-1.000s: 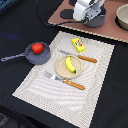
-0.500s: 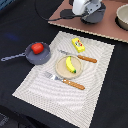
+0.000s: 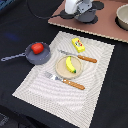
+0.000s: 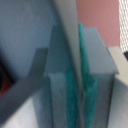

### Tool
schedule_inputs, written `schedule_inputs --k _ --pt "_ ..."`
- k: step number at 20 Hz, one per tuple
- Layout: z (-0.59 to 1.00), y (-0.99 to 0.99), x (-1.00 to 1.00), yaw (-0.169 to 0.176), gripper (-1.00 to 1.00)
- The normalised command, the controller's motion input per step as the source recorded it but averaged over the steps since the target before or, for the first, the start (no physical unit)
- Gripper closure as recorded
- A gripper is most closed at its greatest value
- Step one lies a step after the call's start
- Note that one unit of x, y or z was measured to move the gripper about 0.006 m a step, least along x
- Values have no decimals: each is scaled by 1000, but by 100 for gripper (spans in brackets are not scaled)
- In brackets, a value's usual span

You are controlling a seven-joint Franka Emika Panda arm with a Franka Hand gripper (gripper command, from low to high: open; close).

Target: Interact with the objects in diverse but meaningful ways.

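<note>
- My pincer (image 3: 80, 7) sits at the far edge; it is shut.
- The red tomato (image 3: 37, 48) rests in the dark pan (image 3: 38, 55), left on the bench (image 3: 20, 30).
- I judge: keep moving left over the brown board.

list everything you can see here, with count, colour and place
tomato: 1, red, in the pan
pan: 1, dark grey, long handle, on the placemat's edge at the exterior view's left
banana: 1, yellow, on the plate
plate: 1, tan, mid placemat
packet: 1, yellow with red marks, far part of placemat
knife: 1, orange handle, beyond the plate
fork: 1, orange handle, nearer than the plate
placemat: 1, pale striped, on the dark table
bowl: 1, beige, far corner, cut off
claw: 1, pale grey, over the brown board; jaws shut
</note>
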Motion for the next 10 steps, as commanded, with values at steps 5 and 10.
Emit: schedule_inputs --k 5,10 --pt "184 5 -1000 3 100" --pt "450 47 -963 0 100"
